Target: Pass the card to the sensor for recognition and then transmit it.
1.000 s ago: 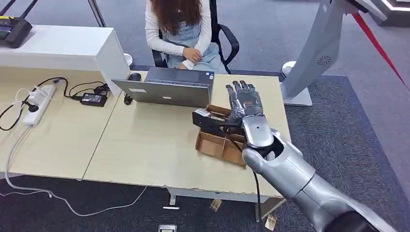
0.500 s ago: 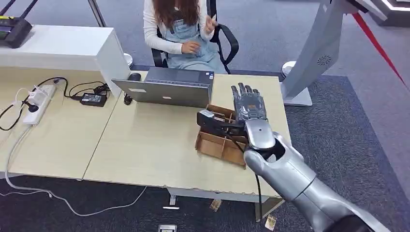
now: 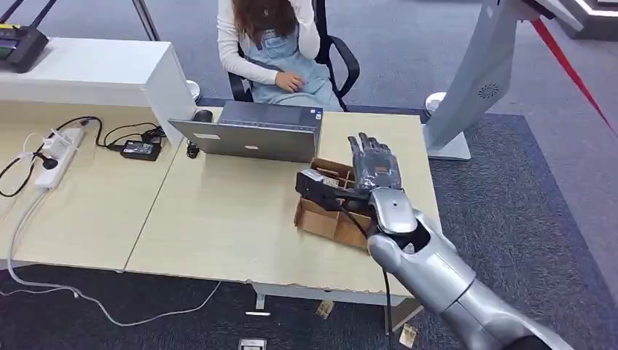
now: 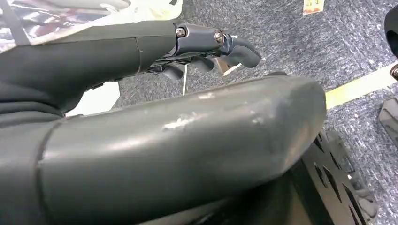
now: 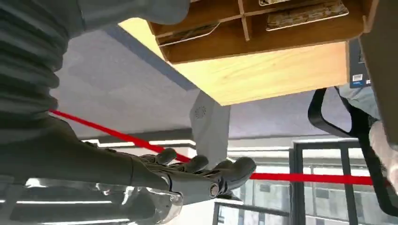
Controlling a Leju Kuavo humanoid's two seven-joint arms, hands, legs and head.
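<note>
A brown cardboard box (image 3: 321, 219) with divided compartments stands on the wooden table near its right edge. In the right wrist view, cards (image 5: 305, 11) lie flat in the box's (image 5: 263, 44) compartments. My right hand (image 3: 373, 164) hovers over the far right part of the box with its fingers stretched out and apart and nothing in it; the right wrist view shows this hand (image 5: 187, 176) the same way. My left hand (image 4: 206, 44) hangs over the carpet beside my body, its fingers loosely bent and holding nothing.
A grey laptop (image 3: 251, 131) stands just behind the box, and a seated person (image 3: 277, 44) is beyond it. A power strip (image 3: 58, 157) and adapter (image 3: 142, 149) lie on the left table. A black device (image 3: 18, 44) sits on the white counter. A grey stand (image 3: 474, 80) rises to the right.
My right hand has drifted a little to the right and nearer over the box, still spread. The person has lifted an arm up to the head.
</note>
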